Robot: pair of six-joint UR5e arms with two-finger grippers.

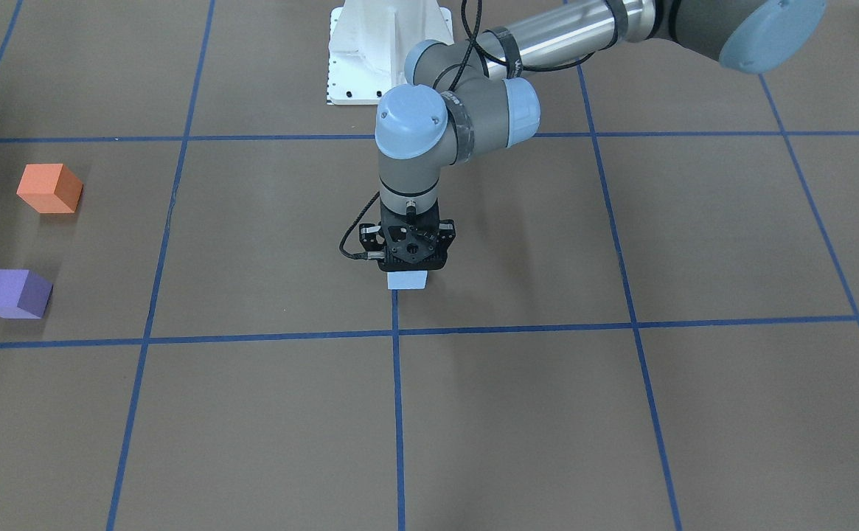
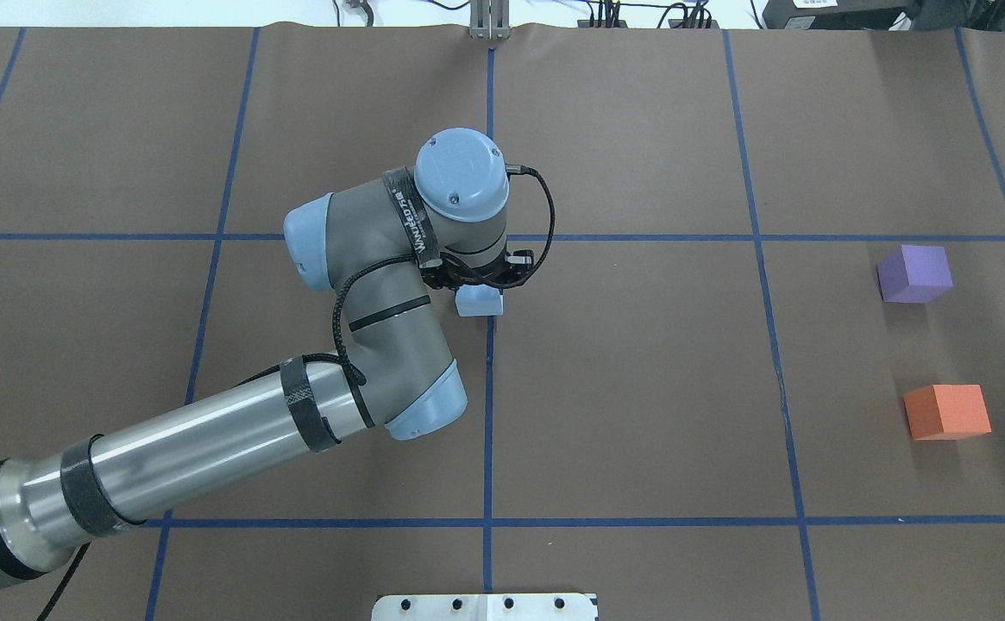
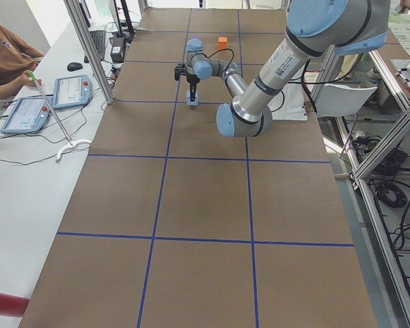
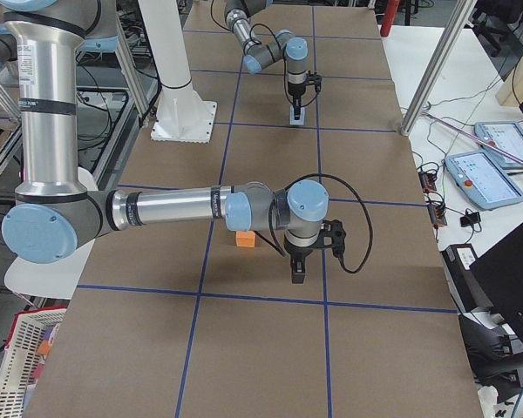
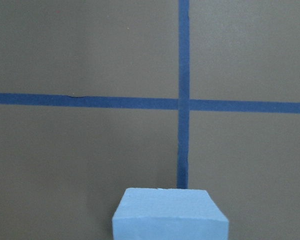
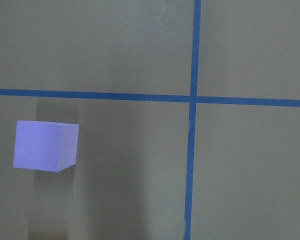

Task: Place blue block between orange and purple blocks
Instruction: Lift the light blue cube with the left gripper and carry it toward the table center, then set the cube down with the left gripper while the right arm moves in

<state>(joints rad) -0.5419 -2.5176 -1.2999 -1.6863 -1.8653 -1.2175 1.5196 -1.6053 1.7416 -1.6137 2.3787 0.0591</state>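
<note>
The left tool (image 1: 407,270) covers the blue block (image 1: 407,282), grip impossible to tell; a weak pinch could drop it short of the orange block (image 1: 49,189) and purple block (image 1: 14,294).

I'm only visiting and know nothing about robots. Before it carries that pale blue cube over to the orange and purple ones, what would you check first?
1. Left gripper centred over the blue block: ok, it sits directly above it.
2. Jaws shut on the block: cannot tell, they are hidden under the gripper body.
3. Space between the orange block and the purple block free: ok, nothing lies there.
4. Space wide enough: cannot tell, it looks roughly one block wide.
5. Right gripper out of the way: cannot tell, the exterior right view shows it near the orange block.
</note>
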